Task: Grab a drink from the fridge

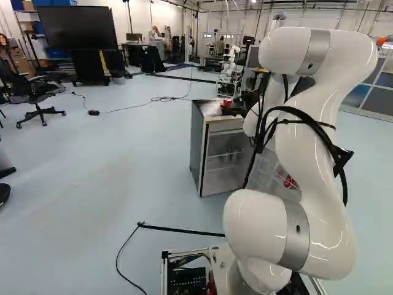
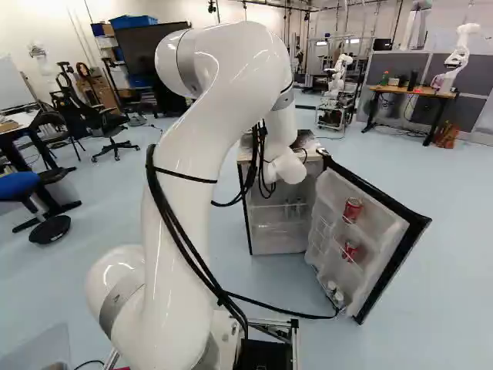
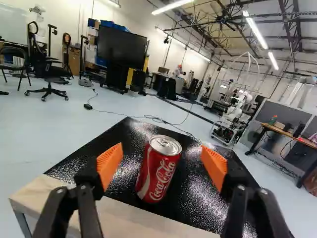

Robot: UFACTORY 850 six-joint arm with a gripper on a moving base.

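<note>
The black pincer point(image 3: 161, 167) is wide open and holds nothing. The red metal drink can point(image 3: 159, 171) stands up on the shiny black fridge top point(image 3: 124, 148), in line with the pincer's gap.

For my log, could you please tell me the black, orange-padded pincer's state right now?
Pincer: open, holding nothing, its pads clear of the red cylindrical metal can.
</note>
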